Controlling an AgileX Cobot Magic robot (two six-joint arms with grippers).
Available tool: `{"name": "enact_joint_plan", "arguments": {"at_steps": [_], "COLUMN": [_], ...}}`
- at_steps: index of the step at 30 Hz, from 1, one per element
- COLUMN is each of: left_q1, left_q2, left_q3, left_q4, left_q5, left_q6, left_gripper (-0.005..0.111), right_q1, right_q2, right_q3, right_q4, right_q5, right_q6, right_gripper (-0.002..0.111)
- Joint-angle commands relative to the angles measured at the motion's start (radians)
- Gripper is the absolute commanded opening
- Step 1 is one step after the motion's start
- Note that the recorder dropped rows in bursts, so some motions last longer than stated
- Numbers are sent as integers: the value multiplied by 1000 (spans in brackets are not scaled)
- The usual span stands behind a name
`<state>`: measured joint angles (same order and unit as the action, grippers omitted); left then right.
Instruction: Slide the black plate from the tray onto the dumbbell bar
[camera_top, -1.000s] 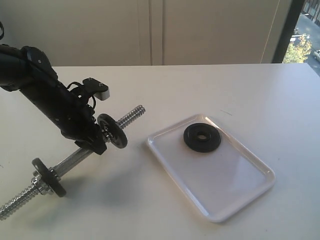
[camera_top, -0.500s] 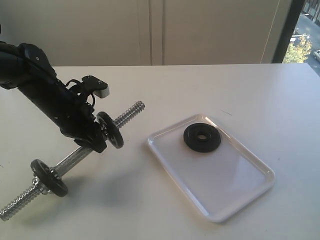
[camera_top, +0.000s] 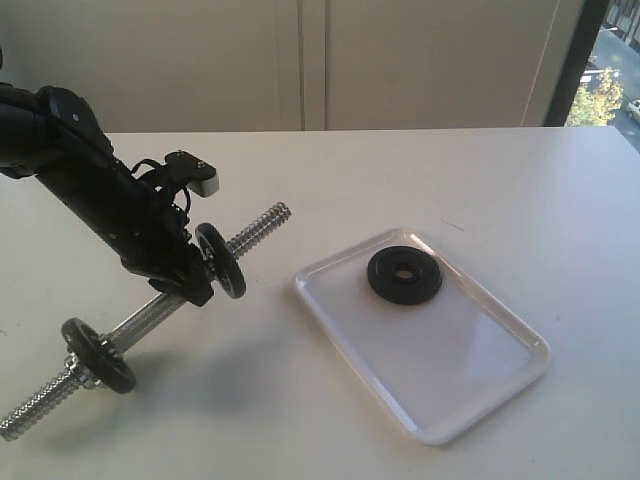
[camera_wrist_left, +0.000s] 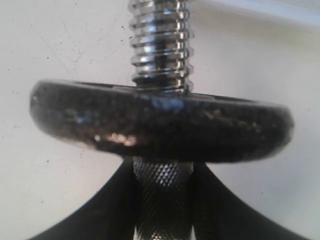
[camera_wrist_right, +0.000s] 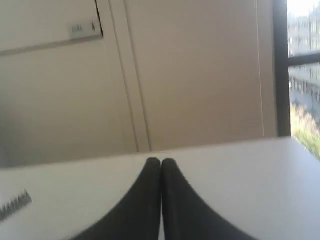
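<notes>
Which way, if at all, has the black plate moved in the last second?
No, it has not moved. The black plate lies flat at the same spot in the tray, near its far corner, as before.

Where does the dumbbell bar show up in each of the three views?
Exterior: dumbbell bar slants across the left side.
Left wrist: mid-picture, knurled part between the fingers, threads beyond a disc.
Right wrist: only a threaded tip at the picture's edge.
Shared landmark: the bar's coarse threads.

Part of dumbbell bar (camera_top: 145, 320) out of sight behind left claw (camera_top: 200, 282)
</notes>
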<state>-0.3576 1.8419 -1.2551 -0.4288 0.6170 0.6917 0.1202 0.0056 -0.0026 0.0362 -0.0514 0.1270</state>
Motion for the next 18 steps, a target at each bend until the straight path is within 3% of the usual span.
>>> {"name": "enact_joint_plan", "arguments": {"at_steps": [1,3,4,7,12,15,18], "left_q1": [-5,-5,-5,-5,-5,-5,-5], "left_q2": [-50,-50,-50,-50,-50,-50,-50], "left_q3": [-15,-15,-15,-15,-15,-15,-15], "left_q4": [-78,-78,-78,-78,-78,-78,-78], "left_q5": [-2,-2,-2,-17,-17,-23,-23], "left_q6": [4,4,4,4,8,8,8], "left_gripper": [0,0,0,0,0,0,0], "right_q1": [1,1,1,1,6,64,124], "right_q2": [-6,-6,-6,24,278,568,848], "right_q3": [3,3,3,-80,-262,-509,-715], "right_q4": [77,106,108,100,-85,-107,-9], "right_q5": [-422,-615,-587,-219,-136,257,538], "right_q6": [147,204,195,206,277,246,35], "right_gripper": [0,0,0,0,0,0,0]}}
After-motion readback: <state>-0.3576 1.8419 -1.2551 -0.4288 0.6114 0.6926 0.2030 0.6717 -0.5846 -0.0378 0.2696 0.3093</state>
